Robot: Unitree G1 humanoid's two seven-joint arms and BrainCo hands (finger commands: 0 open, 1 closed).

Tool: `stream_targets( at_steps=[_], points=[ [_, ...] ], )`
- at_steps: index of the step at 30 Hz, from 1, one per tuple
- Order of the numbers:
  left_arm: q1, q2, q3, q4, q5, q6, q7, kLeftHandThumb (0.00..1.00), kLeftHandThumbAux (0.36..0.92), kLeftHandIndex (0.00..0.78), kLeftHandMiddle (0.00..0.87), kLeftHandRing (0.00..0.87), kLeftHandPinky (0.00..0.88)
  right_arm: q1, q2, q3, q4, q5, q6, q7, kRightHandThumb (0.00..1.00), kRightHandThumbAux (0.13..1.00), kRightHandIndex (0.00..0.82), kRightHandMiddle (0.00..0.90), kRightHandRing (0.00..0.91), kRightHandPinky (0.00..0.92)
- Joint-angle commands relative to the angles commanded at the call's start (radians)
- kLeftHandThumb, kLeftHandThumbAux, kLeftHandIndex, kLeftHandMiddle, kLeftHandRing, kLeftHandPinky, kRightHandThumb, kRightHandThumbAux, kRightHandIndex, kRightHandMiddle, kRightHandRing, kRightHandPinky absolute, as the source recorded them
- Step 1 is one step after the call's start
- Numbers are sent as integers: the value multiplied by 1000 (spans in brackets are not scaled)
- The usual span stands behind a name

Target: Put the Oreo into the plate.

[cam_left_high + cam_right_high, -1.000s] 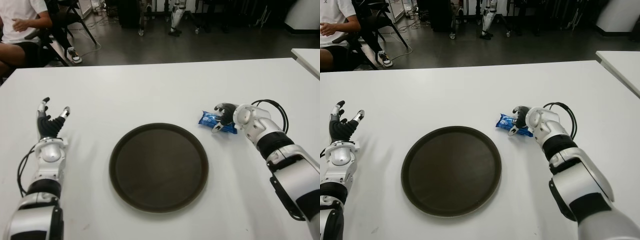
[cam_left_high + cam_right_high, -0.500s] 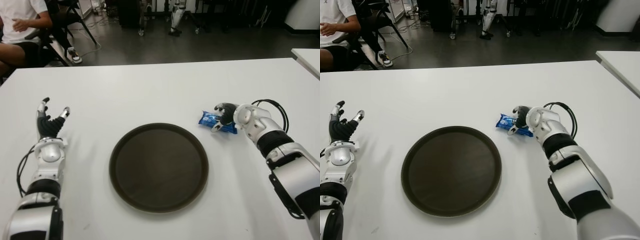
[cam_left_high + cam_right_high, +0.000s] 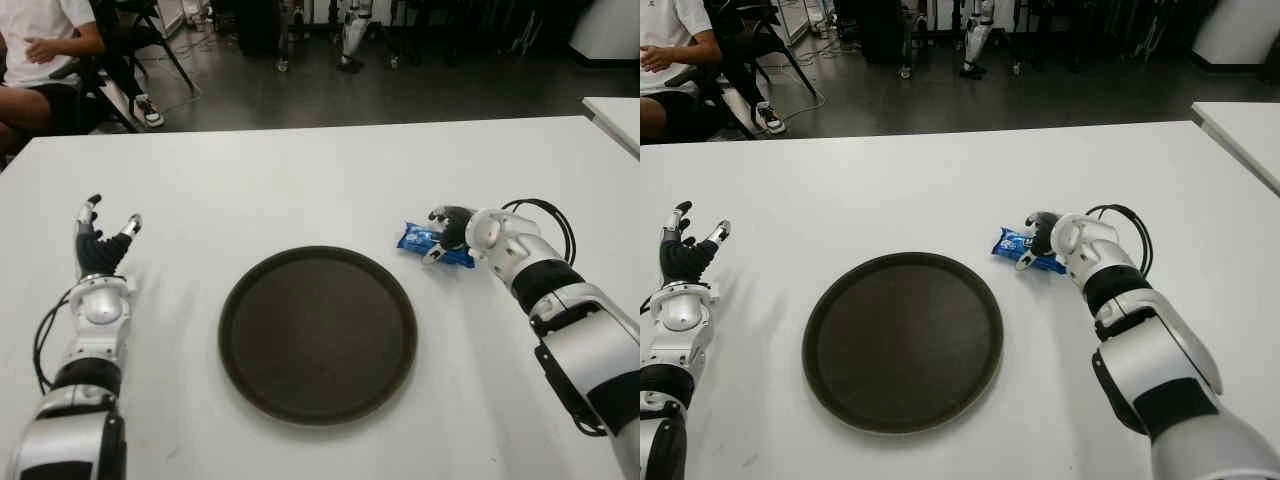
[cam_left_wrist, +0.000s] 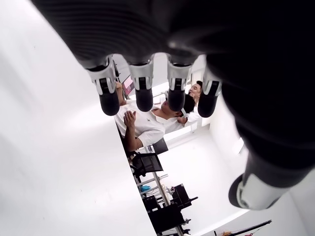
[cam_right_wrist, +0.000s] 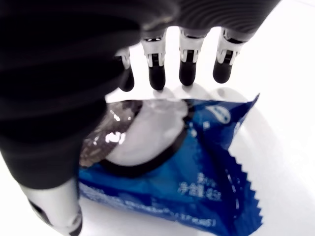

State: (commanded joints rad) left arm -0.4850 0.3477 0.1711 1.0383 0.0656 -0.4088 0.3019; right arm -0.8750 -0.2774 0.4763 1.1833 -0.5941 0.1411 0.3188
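The Oreo is a blue packet lying on the white table, just right of the round dark plate. My right hand is cupped over the packet's right part. In the right wrist view the packet lies under the palm. The fingers reach past its far edge and the thumb stands on the near side, not closed on it. At the table's left, well away from the plate, my left hand shows with its fingers spread and holding nothing.
A person sits on a chair beyond the table's far left corner. Another white table's corner shows at the far right. A black cable loops by my right wrist.
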Motion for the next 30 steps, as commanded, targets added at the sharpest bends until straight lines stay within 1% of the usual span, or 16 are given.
stream_targets(
  at_steps=[7, 12, 19, 26, 30],
  points=[
    [-1, -1, 1, -2, -1, 1, 5, 0, 678, 0, 0, 0, 0, 1, -1, -3, 4, 5, -13, 5, 0, 799, 48, 87, 33, 0],
    [-2, 0, 2, 0, -2, 3, 7, 0, 670, 0, 0, 0, 0, 3, -3, 2, 25, -2, -35, -8, 0, 793, 52, 91, 37, 0],
    [-2, 1, -1, 1, 3, 8, 10, 0, 665, 0, 0, 0, 0, -6, -2, 16, 39, -18, -42, -14, 0, 781, 59, 104, 53, 0],
    [-5, 3, 1, 9, 0, 6, 8, 0, 673, 0, 0, 0, 0, -9, -7, 27, 48, -26, -62, 2, 0, 775, 62, 103, 60, 0],
    [-5, 1, 2, 11, 1, 0, 13, 0, 681, 0, 0, 0, 0, -13, -5, 37, 54, -34, -59, -2, 0, 778, 62, 102, 58, 0]
  ],
)
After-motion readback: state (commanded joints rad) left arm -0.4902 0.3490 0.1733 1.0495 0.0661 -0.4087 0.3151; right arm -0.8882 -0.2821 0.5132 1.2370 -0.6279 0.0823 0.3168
